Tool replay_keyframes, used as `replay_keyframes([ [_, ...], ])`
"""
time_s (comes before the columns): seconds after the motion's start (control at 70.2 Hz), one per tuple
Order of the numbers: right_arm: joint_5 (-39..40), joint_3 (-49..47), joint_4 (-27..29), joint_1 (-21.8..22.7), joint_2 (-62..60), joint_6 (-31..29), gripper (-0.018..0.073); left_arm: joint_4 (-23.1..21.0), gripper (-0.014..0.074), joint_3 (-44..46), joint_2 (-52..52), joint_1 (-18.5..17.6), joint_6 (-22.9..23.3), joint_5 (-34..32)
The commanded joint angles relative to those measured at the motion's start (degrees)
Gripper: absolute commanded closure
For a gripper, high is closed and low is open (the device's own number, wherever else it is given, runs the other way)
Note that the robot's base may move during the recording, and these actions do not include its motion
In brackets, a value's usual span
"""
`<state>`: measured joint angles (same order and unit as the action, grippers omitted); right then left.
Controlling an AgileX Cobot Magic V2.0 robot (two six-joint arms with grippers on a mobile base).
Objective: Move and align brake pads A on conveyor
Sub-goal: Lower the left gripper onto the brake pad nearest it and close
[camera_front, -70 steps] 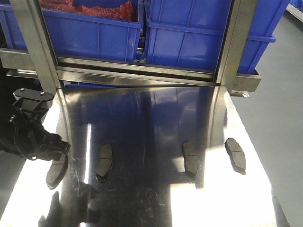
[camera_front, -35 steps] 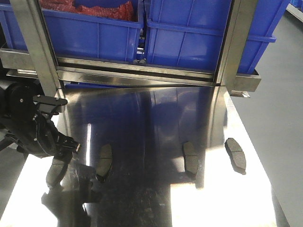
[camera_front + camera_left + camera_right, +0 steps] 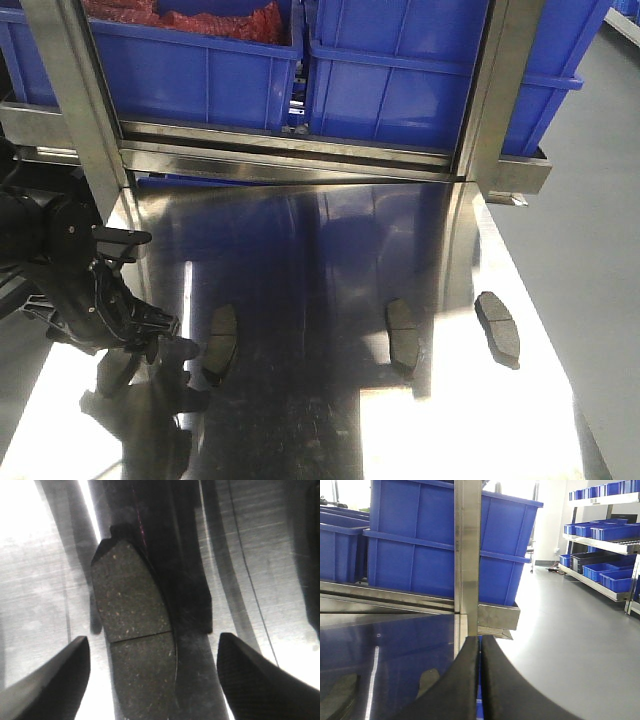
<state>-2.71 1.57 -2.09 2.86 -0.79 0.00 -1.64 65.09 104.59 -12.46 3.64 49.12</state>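
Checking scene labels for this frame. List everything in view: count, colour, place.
Pads: four, dark grey, in a rough row across the table; the leftmost lies between the left gripper's fingers.
Table: one, shiny steel, centre.
Bins: at least two, blue, on the rack behind the table; the left one holds something red.
Posts: two, steel, in front of the bins.
Shelves: steel, carrying more blue bins, far right in the right wrist view.
Floor: grey, right of the table.
Left gripper: black, open, over the leftmost pad.
Right gripper: black, shut, empty, facing the rack.
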Motion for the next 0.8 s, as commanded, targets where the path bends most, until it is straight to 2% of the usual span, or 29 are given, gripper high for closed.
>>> replay_keyframes([
  [0.0,4.21,0.55,-0.12,0.3,-0.47,-0.35,0.0567,-0.05,0.0072,1.55,-2.04,-0.19,0.67,-0.81],
  [0.171,4.21,0.55,-0.12,0.3,-0.47,-0.35,0.0567,-0.05,0.0072,1.55,-1.96,-0.19,2.15,-1.67],
  [0.784,4.21,0.55,-0.12,0.3,-0.47,-0.35,0.0567,-0.17,0.0072,1.41,1.0,-0.19,2.21,0.37],
])
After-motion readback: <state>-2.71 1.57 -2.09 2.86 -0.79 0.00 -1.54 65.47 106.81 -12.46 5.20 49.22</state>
